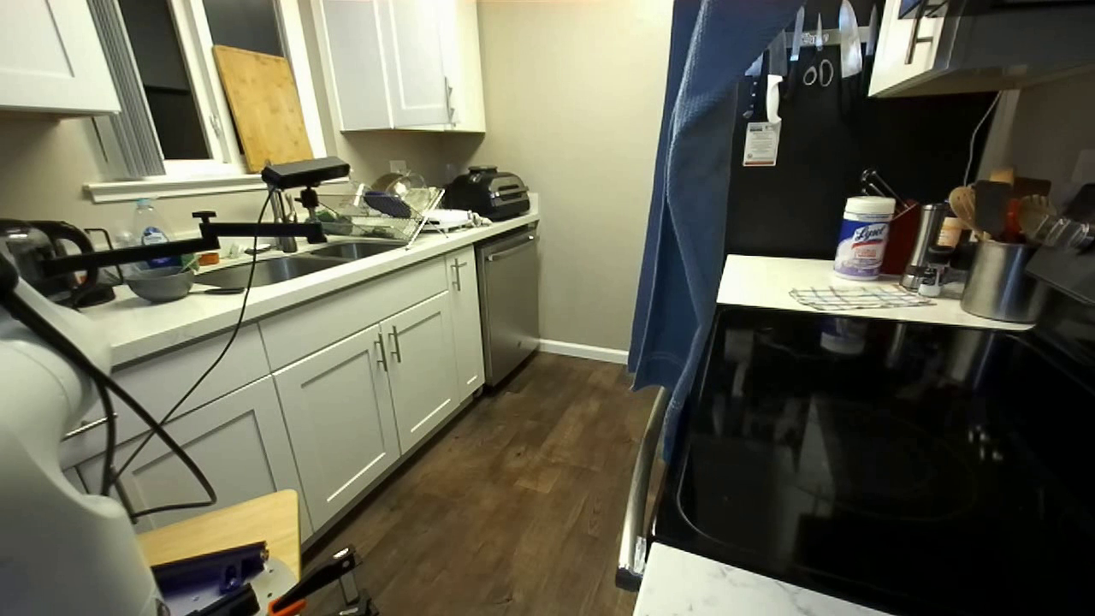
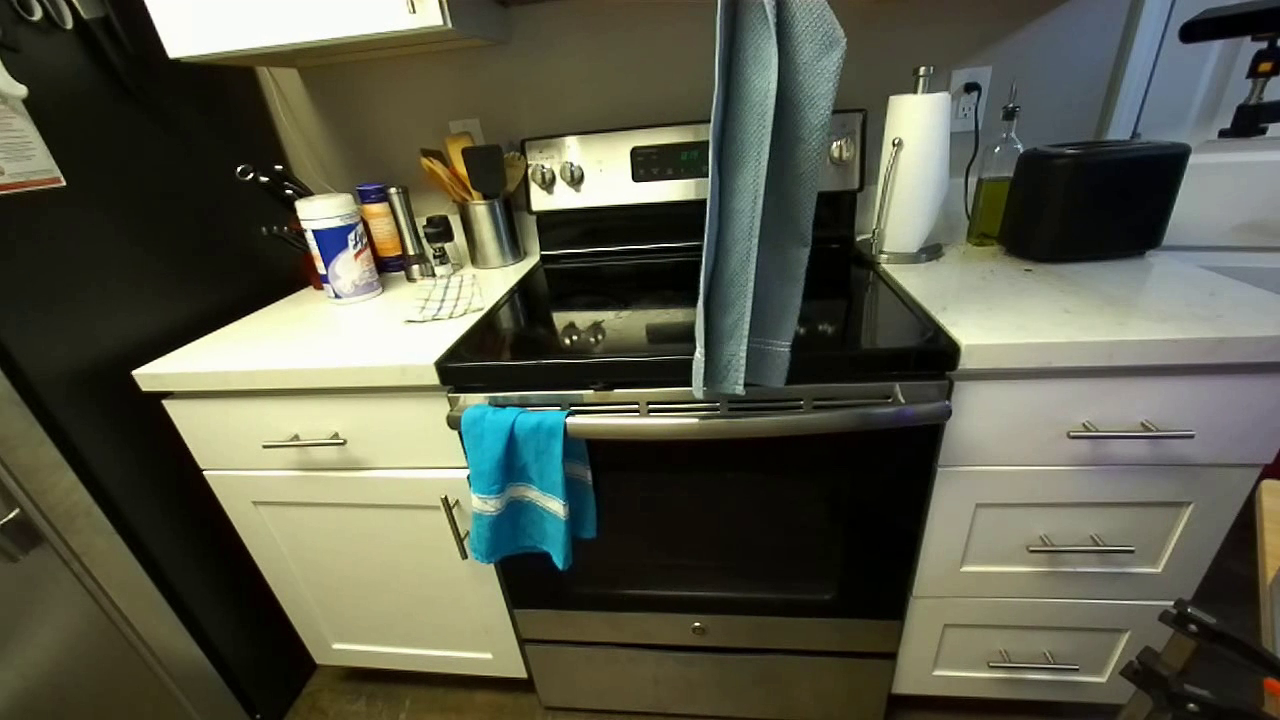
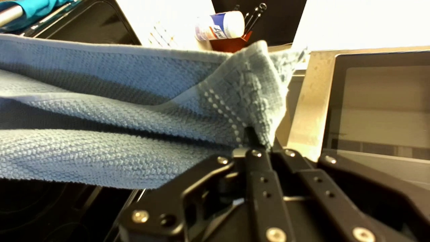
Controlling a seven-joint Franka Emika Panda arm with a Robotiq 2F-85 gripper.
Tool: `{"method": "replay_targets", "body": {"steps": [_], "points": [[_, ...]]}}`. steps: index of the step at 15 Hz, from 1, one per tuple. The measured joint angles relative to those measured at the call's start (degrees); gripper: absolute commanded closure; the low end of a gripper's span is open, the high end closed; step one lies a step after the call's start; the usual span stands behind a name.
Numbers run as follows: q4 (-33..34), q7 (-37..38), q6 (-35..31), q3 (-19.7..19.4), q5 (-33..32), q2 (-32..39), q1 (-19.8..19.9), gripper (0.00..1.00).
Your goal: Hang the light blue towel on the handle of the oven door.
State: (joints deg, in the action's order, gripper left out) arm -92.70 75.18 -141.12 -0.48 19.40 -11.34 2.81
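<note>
Arm [image 1: 51, 428] held high; tool [image 3: 263, 143] visible only in wrist view, pinching light blue towel [image 2: 745, 220] by one end. Both exterior views crop towel top; hanging hem looks just above oven door handle [image 2: 740, 427].

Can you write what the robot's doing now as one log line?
gripper: shut on light blue towel | light blue towel: hanging down, not yet over oven handle | bright blue towel: draped over oven handle

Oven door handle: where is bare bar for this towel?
In an exterior view, the oven door handle is bare rightward from the turquoise towel to the end; the light blue towel shows above part of that stretch. The turquoise towel crowds the left end.
</note>
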Motion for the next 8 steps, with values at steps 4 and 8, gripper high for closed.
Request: {"method": "replay_targets", "body": {"steps": [4, 8], "points": [[-0.92, 0.85, -1.11, 1.25, -1.00, -2.54, 0.00, 0.99], [-3.14, 1.49, -1.29, 2.31, -1.66, -2.52, -0.01, 0.99]]}}
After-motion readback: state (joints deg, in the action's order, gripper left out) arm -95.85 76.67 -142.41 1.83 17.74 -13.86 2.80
